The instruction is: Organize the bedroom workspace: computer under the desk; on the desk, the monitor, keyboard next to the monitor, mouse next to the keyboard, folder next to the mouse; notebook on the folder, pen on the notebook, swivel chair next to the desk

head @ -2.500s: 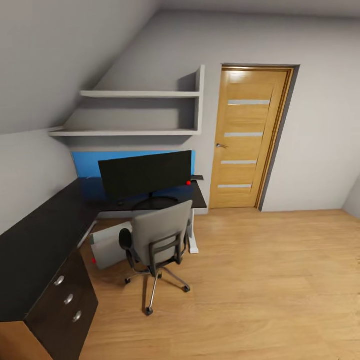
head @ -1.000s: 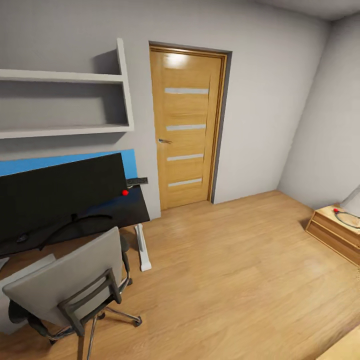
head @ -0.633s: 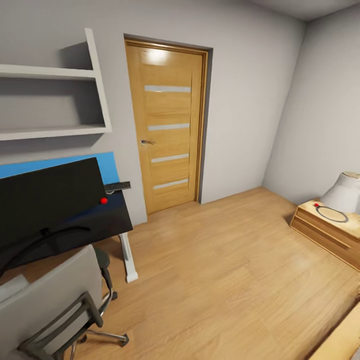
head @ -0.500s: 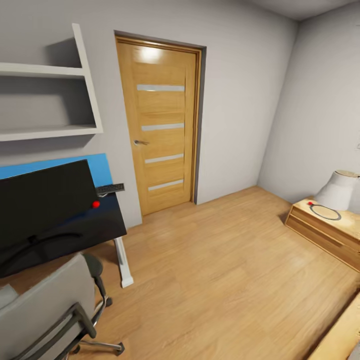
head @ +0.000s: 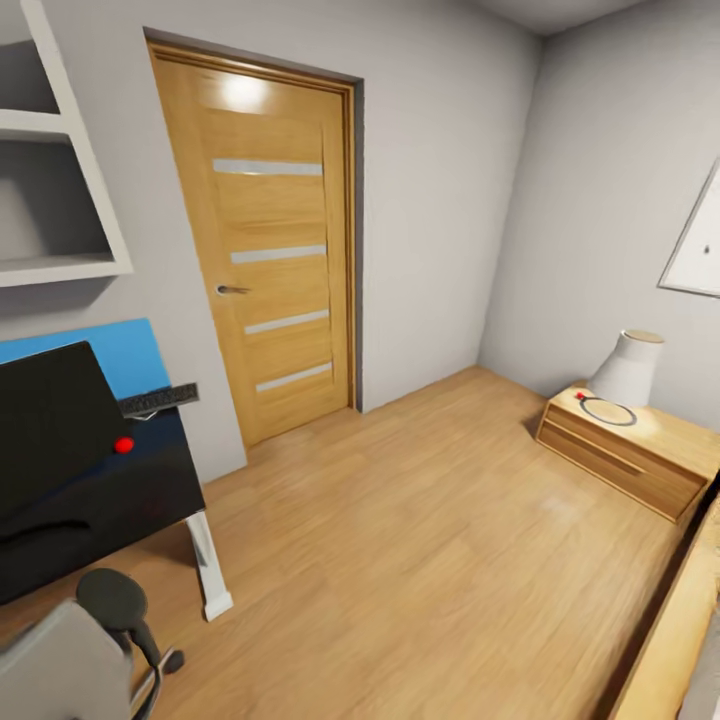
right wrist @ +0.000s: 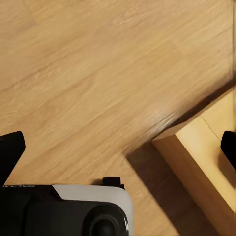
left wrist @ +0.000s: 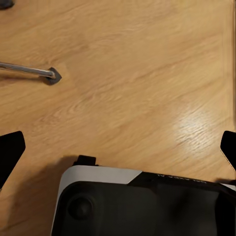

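Wooden floor [head: 430, 540] stretches across the room ahead of me, up to a closed wooden door [head: 265, 250] in the grey wall. At my left sits the dark table [head: 150, 470], with the monitor [head: 45, 420] standing on it in front of a blue board. The keyboard [head: 158, 400] lies at the table's back corner, beside the monitor, and a small red ball [head: 124, 445] rests on the table near it. The swivel chair [head: 70, 650] is just in front of the table, low at my left. Far right, a low wooden cabinet [head: 625, 455] carries a white lamp [head: 628, 368].

My left fingers [left wrist: 11, 150] are spread wide over bare floor. My right fingers [right wrist: 10, 147] are spread wide too, above floor beside a wooden edge [right wrist: 206, 157].
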You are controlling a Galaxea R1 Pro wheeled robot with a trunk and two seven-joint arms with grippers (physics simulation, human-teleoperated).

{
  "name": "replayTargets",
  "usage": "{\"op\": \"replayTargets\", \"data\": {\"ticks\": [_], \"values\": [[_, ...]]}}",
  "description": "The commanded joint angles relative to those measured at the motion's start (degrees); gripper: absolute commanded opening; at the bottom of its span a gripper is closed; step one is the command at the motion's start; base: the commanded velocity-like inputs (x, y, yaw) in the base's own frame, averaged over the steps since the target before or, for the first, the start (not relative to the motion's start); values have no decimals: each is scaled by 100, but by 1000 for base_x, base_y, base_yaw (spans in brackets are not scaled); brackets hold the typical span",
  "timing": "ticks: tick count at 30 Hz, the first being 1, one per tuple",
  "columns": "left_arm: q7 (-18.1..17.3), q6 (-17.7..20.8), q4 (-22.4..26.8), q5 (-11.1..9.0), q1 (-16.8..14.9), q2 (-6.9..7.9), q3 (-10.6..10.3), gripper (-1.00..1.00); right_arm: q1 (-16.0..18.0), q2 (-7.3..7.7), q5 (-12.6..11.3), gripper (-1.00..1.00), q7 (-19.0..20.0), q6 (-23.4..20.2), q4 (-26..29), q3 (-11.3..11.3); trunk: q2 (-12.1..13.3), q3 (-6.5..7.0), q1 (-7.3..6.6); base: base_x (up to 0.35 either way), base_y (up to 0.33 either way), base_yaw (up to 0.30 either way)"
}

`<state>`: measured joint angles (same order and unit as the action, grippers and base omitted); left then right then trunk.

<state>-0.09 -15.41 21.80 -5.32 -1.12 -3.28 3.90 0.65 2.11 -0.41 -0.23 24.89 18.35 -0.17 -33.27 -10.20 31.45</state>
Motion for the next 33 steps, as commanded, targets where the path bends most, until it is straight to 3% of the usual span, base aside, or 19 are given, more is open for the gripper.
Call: {"op": "replayTargets", "data": {"ticks": [1, 16, 33], "values": [[-8, -15, -1, -40, -2, -4, 13, 100, 5, 0, -4, 100, -1, 20, -6, -1, -7, -14, 5, 288, 3, -253], [-8, -21, -1, -25, -2, -6, 2, 100, 5, 0, 7, 100, 5, 32, -7, -1, -7, -33, 5, 80, 14, -279], [-8, -18, -1, -31, -2, -6, 11, 100, 5, 5, 28, 100, 14, 68, -7, 26, -7, -36, 5, 271, 193, -19]]}}
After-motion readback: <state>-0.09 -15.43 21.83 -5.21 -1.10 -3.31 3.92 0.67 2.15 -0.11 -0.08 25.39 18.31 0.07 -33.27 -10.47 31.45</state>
